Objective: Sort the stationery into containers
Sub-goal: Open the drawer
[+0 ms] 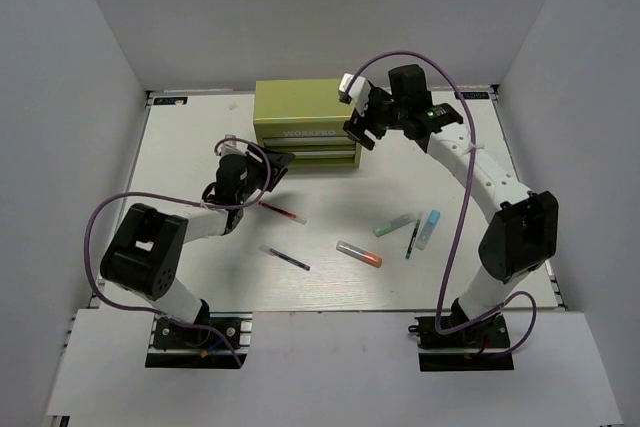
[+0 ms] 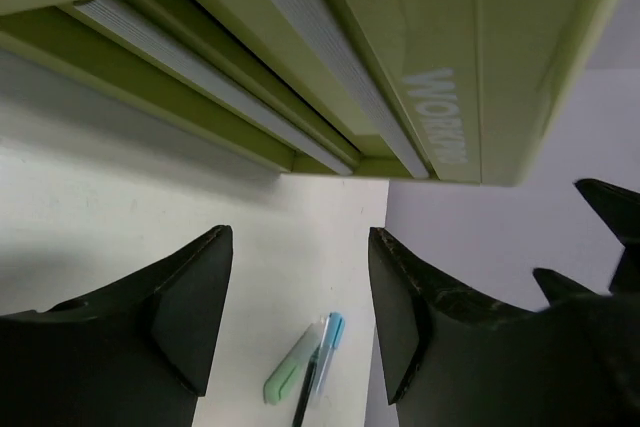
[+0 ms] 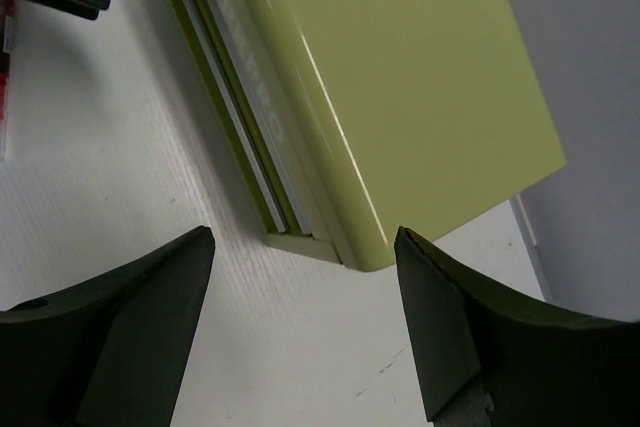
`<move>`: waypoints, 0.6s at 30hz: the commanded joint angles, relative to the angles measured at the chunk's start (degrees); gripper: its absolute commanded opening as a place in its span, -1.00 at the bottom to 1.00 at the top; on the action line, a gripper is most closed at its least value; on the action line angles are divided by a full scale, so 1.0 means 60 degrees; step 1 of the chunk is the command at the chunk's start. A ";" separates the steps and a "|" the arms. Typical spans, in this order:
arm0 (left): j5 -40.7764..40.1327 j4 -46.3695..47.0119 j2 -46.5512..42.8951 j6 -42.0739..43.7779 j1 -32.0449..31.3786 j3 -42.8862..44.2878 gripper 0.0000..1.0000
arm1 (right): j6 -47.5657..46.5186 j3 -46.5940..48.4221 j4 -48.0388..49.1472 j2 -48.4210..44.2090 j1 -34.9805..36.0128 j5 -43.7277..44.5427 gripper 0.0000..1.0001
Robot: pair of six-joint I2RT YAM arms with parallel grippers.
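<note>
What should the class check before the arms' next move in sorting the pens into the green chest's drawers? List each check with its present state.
1. Drawers of the olive-green metal tool chest open: not ok; the pale drawer fronts look shut.
2. Left gripper open and empty: ok.
3. Right gripper open and empty: ok.
4. Stationery free to pick: ok; the thin red-dark pen, purple pen and stubby grey-orange marker lie loose on the white table.
5. Room inside the drawers: cannot tell.

White arm links (image 1: 490, 182), black joints (image 1: 520, 232), looping purple cables (image 1: 400, 54)
</note>
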 commanded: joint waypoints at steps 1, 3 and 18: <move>-0.0778 0.1129 0.0306 -0.0469 -0.0082 0.0263 0.34 | -0.0311 0.0586 0.0987 -0.0002 0.0185 0.0477 0.57; -0.0880 0.1862 0.0658 -0.0586 -0.0082 0.0176 0.34 | -0.0386 0.0674 0.1060 0.0145 0.0346 0.0550 0.57; -0.1554 0.3591 0.2445 -0.1084 -0.0448 0.0981 0.31 | -0.1030 0.2300 0.0445 0.2209 0.0757 0.1032 0.53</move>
